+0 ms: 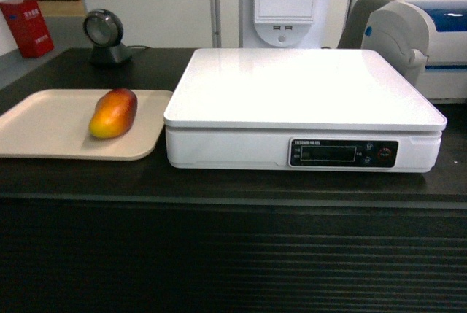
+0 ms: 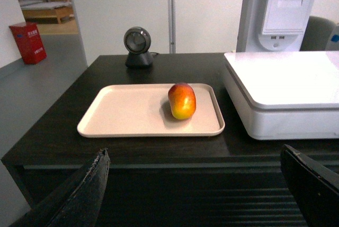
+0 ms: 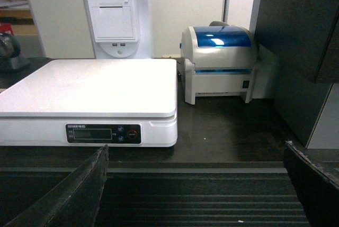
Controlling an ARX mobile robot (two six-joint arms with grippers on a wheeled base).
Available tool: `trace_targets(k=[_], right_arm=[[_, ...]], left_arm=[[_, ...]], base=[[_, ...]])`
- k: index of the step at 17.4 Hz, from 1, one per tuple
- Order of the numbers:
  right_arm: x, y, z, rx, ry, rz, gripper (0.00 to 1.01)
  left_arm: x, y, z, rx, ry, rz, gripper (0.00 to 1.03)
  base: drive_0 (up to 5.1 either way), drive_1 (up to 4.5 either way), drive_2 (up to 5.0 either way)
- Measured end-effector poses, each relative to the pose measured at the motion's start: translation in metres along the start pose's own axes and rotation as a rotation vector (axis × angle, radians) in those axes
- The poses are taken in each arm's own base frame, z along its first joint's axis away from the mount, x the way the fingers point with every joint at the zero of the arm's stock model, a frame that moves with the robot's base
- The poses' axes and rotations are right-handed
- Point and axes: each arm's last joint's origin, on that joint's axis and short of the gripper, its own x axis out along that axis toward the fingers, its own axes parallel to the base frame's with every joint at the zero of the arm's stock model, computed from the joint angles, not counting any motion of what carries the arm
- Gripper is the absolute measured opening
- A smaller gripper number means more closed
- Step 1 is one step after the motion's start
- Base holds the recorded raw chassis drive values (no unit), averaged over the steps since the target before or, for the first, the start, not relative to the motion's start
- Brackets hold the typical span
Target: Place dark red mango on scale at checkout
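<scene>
Mango (image 1: 113,113) lying on beige tray (image 1: 44,127), left on dark counter (image 1: 219,185), just beside white scale (image 1: 303,90). Round black scanner (image 1: 103,34) far behind tray; white-and-blue printer (image 3: 220,63) right of scale. Left gripper (image 2: 196,195) and right gripper (image 3: 196,195) spread wide, holding nothing

The small print on the black display panel (image 1: 343,153) on the front of the wide white rectangular scale (image 1: 303,105) is too small to read. Left of the scale, the flat beige tray (image 1: 44,127) is cut by the head view's left edge. Behind the scale's right corner, the white-and-blue rounded machine (image 1: 430,43) runs off the right edge. The underside of the yellow-orange, red-blushed mango (image 1: 114,113) is hidden against the tray.
</scene>
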Motion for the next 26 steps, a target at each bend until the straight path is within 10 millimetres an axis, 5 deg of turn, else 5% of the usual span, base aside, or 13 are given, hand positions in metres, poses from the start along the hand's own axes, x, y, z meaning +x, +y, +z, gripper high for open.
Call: trace_targets(k=[26], right_arm=[[0.0, 0.0, -0.0003, -0.001, 0.003, 0.0, 0.98]], left_arm=[[0.0, 0.0, -0.0004, 0.0, 0.004, 0.0, 0.98]], base=[[0.0, 0.0, 0.0]])
